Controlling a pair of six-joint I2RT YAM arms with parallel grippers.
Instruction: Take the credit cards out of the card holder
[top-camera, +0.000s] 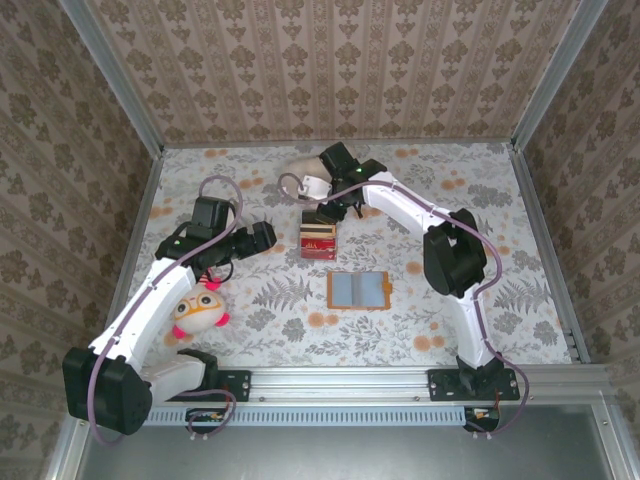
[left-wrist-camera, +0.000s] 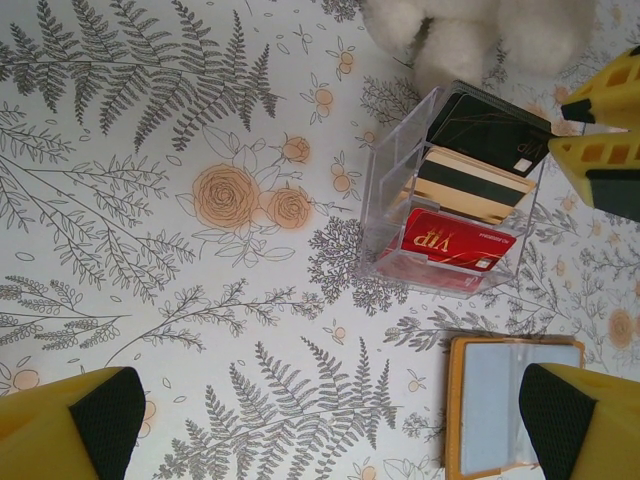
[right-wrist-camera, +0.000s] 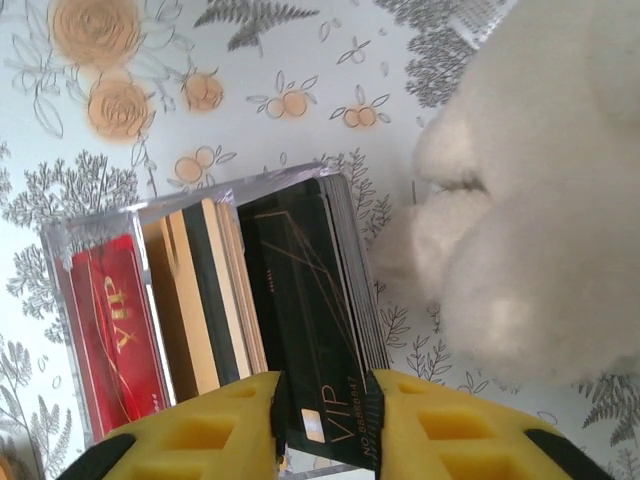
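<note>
While the left gripper (top-camera: 262, 238) hangs wide open, the unfolded wallet (top-camera: 358, 290) lies just on the arms' side of the clear rack (left-wrist-camera: 385, 190) of cards (left-wrist-camera: 455, 245), whose black card (right-wrist-camera: 300, 300) the right gripper (right-wrist-camera: 325, 400) straddles, clamped or not I cannot tell.

Bright, even, diffuse light from overhead; shadows on the table (top-camera: 480, 200) faint and soft-edged; the clear stand (left-wrist-camera: 385, 190) carries a pale sheen on its walls; plush (right-wrist-camera: 540, 200) nearly washed out and soft; left fingers (left-wrist-camera: 70, 425) and right fingers (right-wrist-camera: 190, 435) blur at the frame edges; table print sharp in the wrist views.
</note>
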